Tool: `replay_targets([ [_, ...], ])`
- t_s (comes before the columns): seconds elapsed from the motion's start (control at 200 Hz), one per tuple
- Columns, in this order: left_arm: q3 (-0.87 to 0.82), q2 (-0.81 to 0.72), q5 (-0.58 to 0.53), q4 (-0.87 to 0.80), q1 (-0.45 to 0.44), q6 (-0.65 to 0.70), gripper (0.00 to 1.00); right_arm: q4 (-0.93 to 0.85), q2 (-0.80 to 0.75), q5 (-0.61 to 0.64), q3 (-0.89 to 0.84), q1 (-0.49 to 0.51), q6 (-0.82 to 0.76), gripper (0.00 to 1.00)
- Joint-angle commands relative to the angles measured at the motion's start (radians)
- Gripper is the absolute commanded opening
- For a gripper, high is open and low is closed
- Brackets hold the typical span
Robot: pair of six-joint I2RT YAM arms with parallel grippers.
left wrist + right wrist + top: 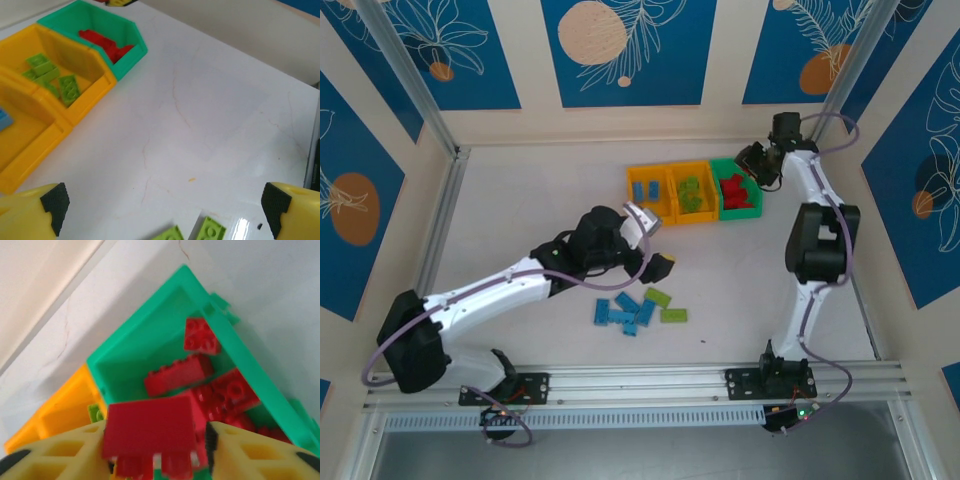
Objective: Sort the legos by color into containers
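- The left gripper is hanging well above the white desk, its yellow fingers standing wide apart with nothing between them.
- Off toward the arm bases from its fingertips, two loose lime green plastic bricks are lying flat on the desk.
- Behind it, toward the arm bases, a cluster of light blue rectangular plastic bricks is lying just beside the lime ones.
- Ahead of it and to its left, three joined square bins are standing in a row, with bare desk stretching between them and the gripper.
- The nearest orange-yellow plastic bin is holding light blue bricks.
- The middle orange-yellow bin is holding lime bricks.
- The bright green plastic bin at the far end is holding red ones.
- The right gripper is hovering directly above the green bin, jaws partly apart, with a red plastic brick between them.
- That brick is showing blurred. It is touching the finger on the left of the wrist view, with a sliver of gap at the other, so I cannot tell whether it is pinched or loose.
- Beneath this gripper, a pile of red bricks is lying in the green bin.
- Aluminium frame rails and blue wall panels with orange discs and white leaf outlines are enclosing the desk.
- A lilac cable is looping along the right arm.
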Motion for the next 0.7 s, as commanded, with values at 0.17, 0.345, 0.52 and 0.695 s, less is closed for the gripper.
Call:
replay_targets([
  [0.17,-0.037,-0.137,-0.317,-0.305,-0.006,-0.407,0.96,-0.165,-0.098,-0.02,0.065,0.027,0.0,0.68],
  [0.345,0.013,-0.074,-0.337,-0.65,-0.006,-0.705,0.93,-0.053,-0.392,-0.085,-0.283,0.052,0.015,0.68],
  [0.52,-0.095,-0.032,-0.262,-0.622,0.005,-0.821,0.89,-0.048,-0.591,-0.08,-0.507,0.07,-0.013,0.69],
  [0.695,-0.118,0.075,-0.216,-0.569,0.038,-0.773,0.7,-0.109,-0.66,-0.092,-0.565,0.069,-0.065,0.69],
])
